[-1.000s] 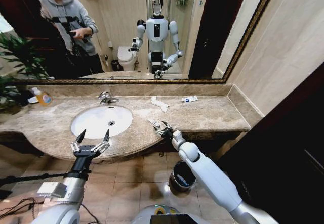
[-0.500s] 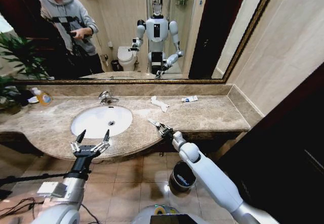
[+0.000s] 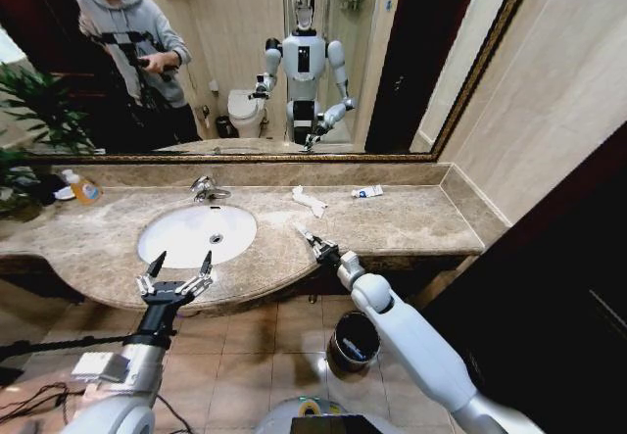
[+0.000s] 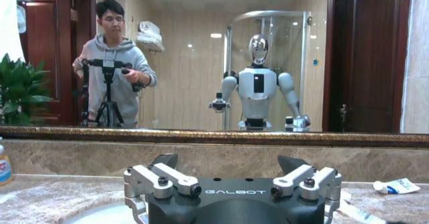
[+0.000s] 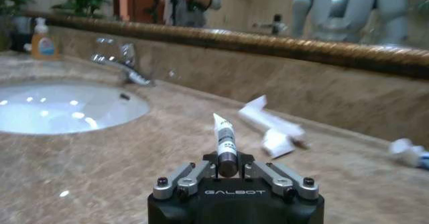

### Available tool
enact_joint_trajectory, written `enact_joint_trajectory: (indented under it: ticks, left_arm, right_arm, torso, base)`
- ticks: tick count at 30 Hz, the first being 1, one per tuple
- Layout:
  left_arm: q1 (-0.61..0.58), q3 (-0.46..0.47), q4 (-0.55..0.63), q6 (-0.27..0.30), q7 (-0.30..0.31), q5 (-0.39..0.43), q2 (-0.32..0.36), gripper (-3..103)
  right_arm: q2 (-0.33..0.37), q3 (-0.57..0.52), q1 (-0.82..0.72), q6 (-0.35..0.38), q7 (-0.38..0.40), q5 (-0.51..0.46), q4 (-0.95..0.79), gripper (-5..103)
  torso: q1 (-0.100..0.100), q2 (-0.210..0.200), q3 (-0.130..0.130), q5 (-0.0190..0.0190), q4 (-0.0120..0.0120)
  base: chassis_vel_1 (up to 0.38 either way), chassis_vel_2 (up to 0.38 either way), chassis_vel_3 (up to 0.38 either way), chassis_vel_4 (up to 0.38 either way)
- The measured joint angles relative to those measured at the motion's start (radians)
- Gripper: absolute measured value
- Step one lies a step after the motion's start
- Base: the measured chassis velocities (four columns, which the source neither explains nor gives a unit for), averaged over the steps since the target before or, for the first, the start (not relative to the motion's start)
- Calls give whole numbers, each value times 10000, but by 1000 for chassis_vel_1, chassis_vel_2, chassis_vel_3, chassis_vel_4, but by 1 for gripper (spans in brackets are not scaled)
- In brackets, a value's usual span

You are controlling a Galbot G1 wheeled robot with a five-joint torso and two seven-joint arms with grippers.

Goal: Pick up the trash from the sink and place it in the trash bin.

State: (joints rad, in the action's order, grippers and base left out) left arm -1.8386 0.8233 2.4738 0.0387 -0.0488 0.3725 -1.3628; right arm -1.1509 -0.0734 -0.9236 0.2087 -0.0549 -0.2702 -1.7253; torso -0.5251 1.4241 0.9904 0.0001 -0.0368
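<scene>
The right claw [image 3: 312,242] hangs over the front edge of the marble desk [image 3: 411,220], just to the right of the white oval sink [image 3: 196,234], and its two fingers are pressed in on a small white tube [image 5: 224,136] with dark markings. The tube sticks out past the fingertips, clear of the stone, pinched by its capped end so the rest points forward. I take that grip as a carrying hold: the piece is off the surface, and the dark round trash bin [image 3: 354,340] stands on the tiled floor below and slightly to the right of the claw, under the desk's edge.

More litter lies farther back on the desk: a crumpled white tissue [image 3: 309,200] near the backsplash and a small white tube with blue print [image 3: 367,191] to its right, both well apart from the basin. The basin itself looks bare, so the litter is on the stone rather than in it.

The left claw [image 3: 176,267] waits in front of the sink's near rim, fingers spread wide, holding nothing.
</scene>
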Motion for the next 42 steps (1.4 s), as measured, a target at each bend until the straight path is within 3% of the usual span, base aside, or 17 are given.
enact_joint_trajectory:
  ticks: [3,6,14,25,36,42]
  left_arm:
    - [0,1,0,0,1,0,-1,100]
    - [0,0,0,0,0,0,0,100]
    - [1,1,1,0,0,0,0,100]
    - [0,0,0,0,0,0,0,100]
    - [0,0,0,0,0,0,0,100]
    - [0,0,1,0,0,0,0,100]
  right_arm:
    - [154,-518,-381,-201,-45,-32,-414,17]
    - [421,-1645,-1304,-882,-168,-222,-1256,17]
    - [500,-3149,-3253,-1246,63,-407,-2768,17]
    - [-758,-4897,-6229,-2867,223,941,-3331,17]
    - [-2104,-5212,-7938,-4070,134,1992,-2822,17]
    - [-2591,-5012,-8036,-4386,128,2482,-2009,17]
  torso:
    - [0,0,0,1,0]
    - [0,2,-1,0,1]
    - [1,3,-1,0,1]
    - [1,2,-1,0,1]
    - [1,3,-1,-2,1]
    - [1,2,0,-1,0]
  base:
    - [0,0,0,0]
    - [0,0,0,0]
    - [0,0,0,0]
    - [0,0,0,0]
    - [0,0,0,0]
    - [0,0,0,0]
